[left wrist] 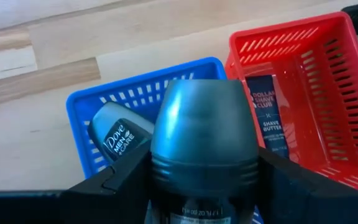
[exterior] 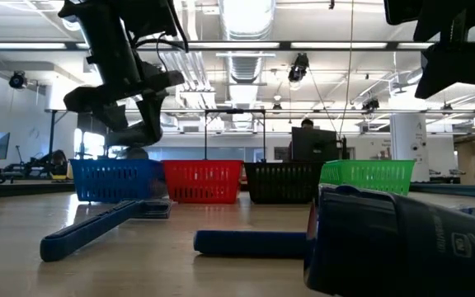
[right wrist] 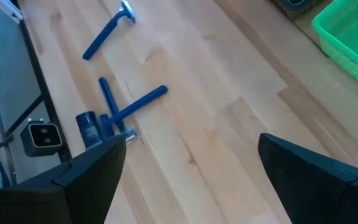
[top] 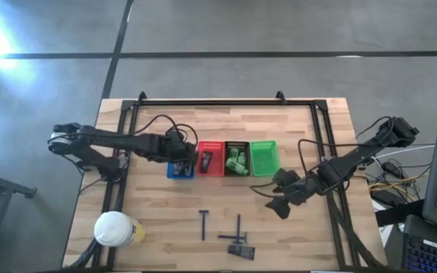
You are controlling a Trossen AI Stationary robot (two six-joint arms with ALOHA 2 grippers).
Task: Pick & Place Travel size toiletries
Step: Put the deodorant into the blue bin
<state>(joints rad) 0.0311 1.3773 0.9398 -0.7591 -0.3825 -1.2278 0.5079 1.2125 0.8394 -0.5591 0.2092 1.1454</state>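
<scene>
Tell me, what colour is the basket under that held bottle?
Blue basket; the left wrist view shows it best.

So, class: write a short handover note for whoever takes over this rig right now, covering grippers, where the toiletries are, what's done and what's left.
Left gripper: over the blue basket, closed on a grey deodorant bottle.
Right gripper: open, empty, above bare table right of the baskets.
Done: one Dove bottle in blue, shave butter tube in red basket, green bottles in black basket.
Left: three razors and a small dark tube on the table; green basket looks empty.
</scene>
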